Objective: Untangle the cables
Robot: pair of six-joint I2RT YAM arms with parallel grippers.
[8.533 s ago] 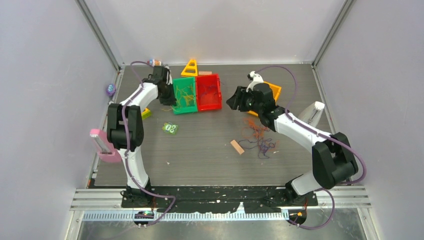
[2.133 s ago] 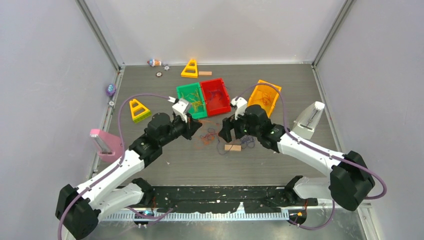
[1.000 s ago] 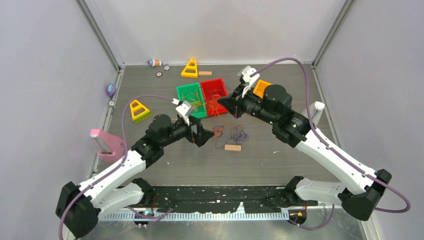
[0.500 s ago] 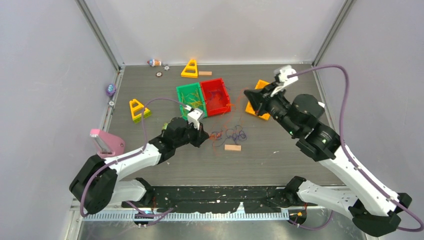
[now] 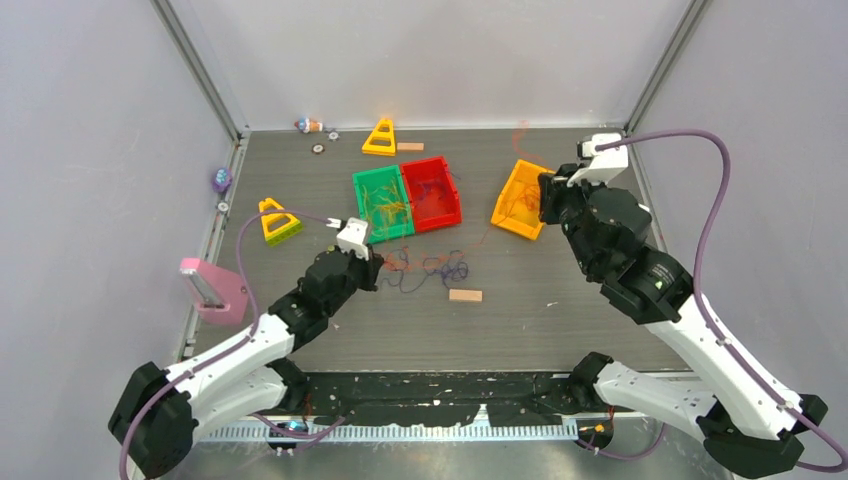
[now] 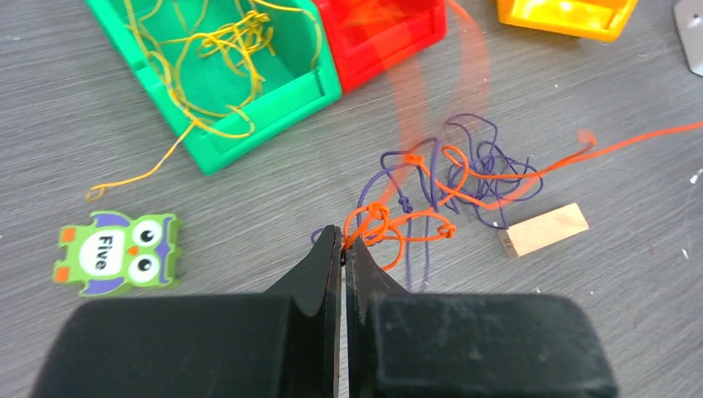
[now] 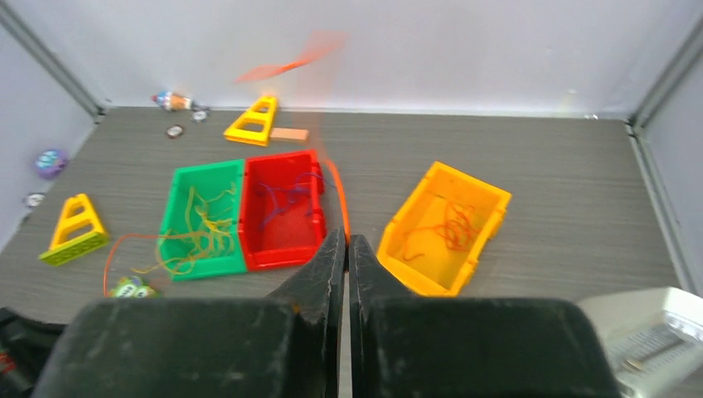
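A second ago my left claw [image 6: 341,245] stood wide open beside the tangle. Now it is closed, its fingertips pinching an orange cable [image 6: 377,224] at the left end of the cables [image 5: 430,268]. The cables lie mid-worktop, just in front of the green bin [image 5: 358,200] and the red bin [image 5: 447,212], and the knot sits a little further left than half a second ago. My right claw [image 7: 340,242], closed then as now, has swung from over the red bin towards the far right corner. It is now beside the right side of the orange bin [image 5: 503,215], clamped on an orange strand [image 7: 338,195] that rises away in a blur.

Along the left edge stand a pink holder [image 5: 212,290] and a yellow triangle [image 5: 278,222], both apart from my left claw. An owl tile [image 6: 116,253] lies near the green bin's near left corner, just left of that claw. A wooden block [image 5: 465,295] lies just beside the tangle on its near right. The widest open stretch of worktop [image 5: 560,290] runs from the block to the right edge and down to the near edge.
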